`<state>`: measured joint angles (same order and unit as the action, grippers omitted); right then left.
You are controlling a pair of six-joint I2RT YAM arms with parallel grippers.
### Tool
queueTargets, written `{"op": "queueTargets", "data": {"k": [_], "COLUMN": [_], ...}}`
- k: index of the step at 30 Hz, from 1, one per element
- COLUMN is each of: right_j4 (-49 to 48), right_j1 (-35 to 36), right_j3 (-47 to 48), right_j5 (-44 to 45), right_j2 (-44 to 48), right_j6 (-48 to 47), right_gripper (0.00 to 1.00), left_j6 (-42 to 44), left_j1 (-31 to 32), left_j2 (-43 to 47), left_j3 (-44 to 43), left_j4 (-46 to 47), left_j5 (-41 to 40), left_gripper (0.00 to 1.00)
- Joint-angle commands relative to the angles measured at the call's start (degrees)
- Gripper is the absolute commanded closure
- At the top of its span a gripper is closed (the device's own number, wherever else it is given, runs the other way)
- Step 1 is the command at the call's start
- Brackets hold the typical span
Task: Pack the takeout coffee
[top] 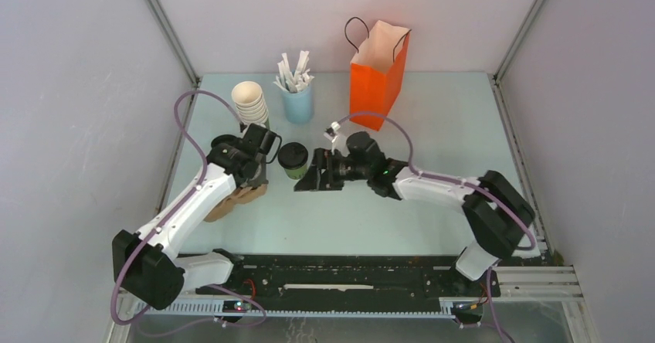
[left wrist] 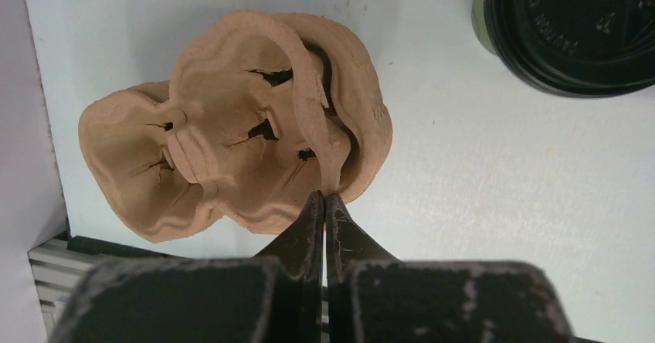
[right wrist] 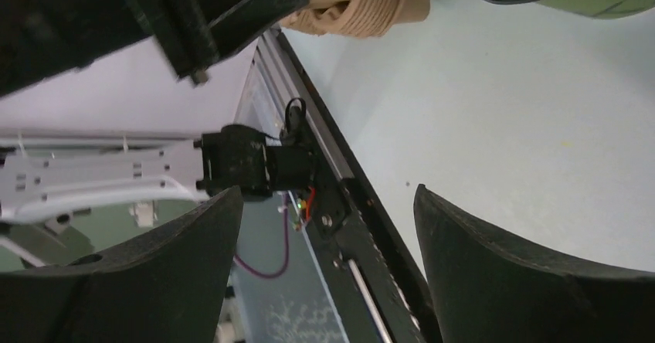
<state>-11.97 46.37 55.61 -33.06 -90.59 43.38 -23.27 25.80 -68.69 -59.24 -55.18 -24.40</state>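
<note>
Grey walls close in three sides of the pale tabletop [top: 432, 204] where I work, my two arms bolted at its near edge. At the back stands the orange paper bag [top: 377, 76], upright with its mouth open, which I judge is where the packed order ends up.

My left arm [top: 193, 204] reaches forward to the brown pulp cup carrier [left wrist: 232, 150], which lies on the tabletop at the left. My left jaws are together, their tips pinching the end of the carrier's thin handle strip, as far as the wrist view lets me tell. I take that grip as a way to steady the carrier so a cup can be seated in one of its wells.

My right arm [top: 448, 188] stretches in from the right. My right jaws stand wide apart and hold nothing, turned toward the carrier and just in front of the cup, spread enough to take it by its sides.

Behind the carrier are a stack of cream-and-green cups [top: 251, 103] and a light blue cup of white sticks [top: 297, 100], neither of which I need.

The takeout coffee [top: 293, 160] is a small green cup with a black lid on. It stands upright on the tabletop between my two sets of jaws, just beside the carrier and not yet in it.
</note>
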Motion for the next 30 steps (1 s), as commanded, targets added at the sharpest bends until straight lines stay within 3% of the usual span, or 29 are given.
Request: {"op": "queueTargets", "data": {"k": [1, 7, 16, 30], "right_j4": [-10.25, -16.91, -21.98, -9.92], "right_j1": [4.60, 9.63, 14.97, 19.14], "right_j3": [2.54, 2.70, 8.28, 16.30], "right_j5": [11.37, 21.45, 29.92, 44.73], "right_j2": [-5.46, -10.16, -20.29, -24.47], "right_j6": [14.23, 19.72, 23.30, 17.36], "right_gripper": [0.11, 0.22, 0.22, 0.27], "left_j6": [0.07, 0.36, 1.63, 1.78], "left_j1": [0.65, 0.65, 1.07, 1.62], "left_j2": [2.28, 6.60, 6.72, 8.25], "left_j3": [0.26, 2.22, 2.13, 1.62], "left_j4": [-3.50, -2.35, -2.75, -3.90], "left_j5": [-1.32, 1.64, 3.79, 4.50], "left_gripper": [1.00, 1.00, 1.00, 1.00]}}
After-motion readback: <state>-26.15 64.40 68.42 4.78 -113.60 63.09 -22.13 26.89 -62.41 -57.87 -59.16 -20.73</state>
